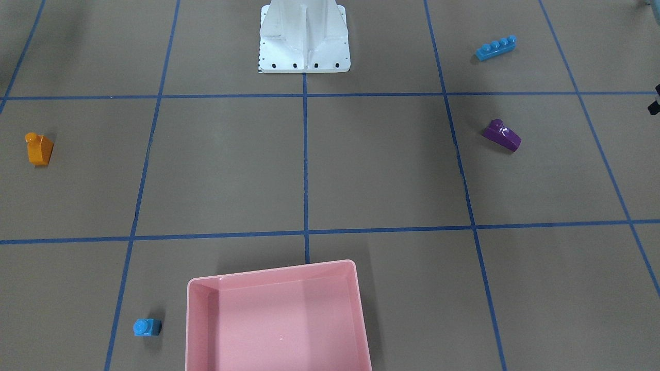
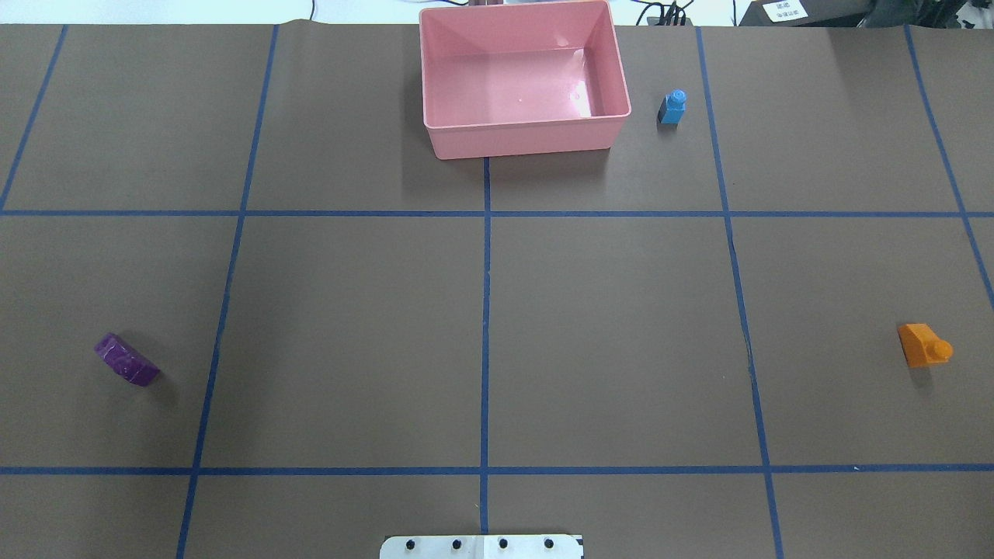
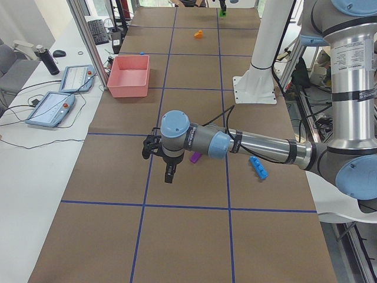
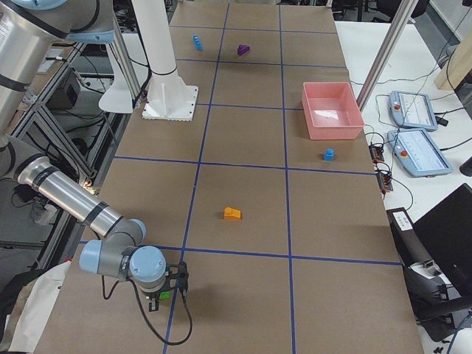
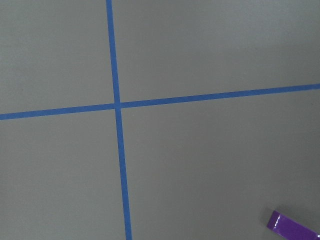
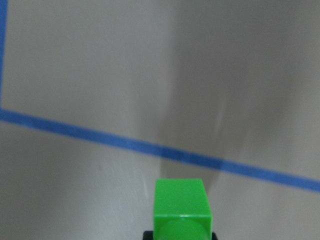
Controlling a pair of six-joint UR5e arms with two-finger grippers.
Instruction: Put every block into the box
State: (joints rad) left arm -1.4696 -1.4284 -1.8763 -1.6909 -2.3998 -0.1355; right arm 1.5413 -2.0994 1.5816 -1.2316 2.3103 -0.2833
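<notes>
First pick: right hand is holding the green brick, just above the table; grip closed on it, left hand empty, whether open or closed I cannot tell. Box is sitting empty, well away. I am judging the carry to the box next.

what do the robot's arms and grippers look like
Both the left arm and right arm are silver tubes with grey joints and light-blue round caps; a black cable loops at each wrist. The left gripper and right gripper are black.
</notes>
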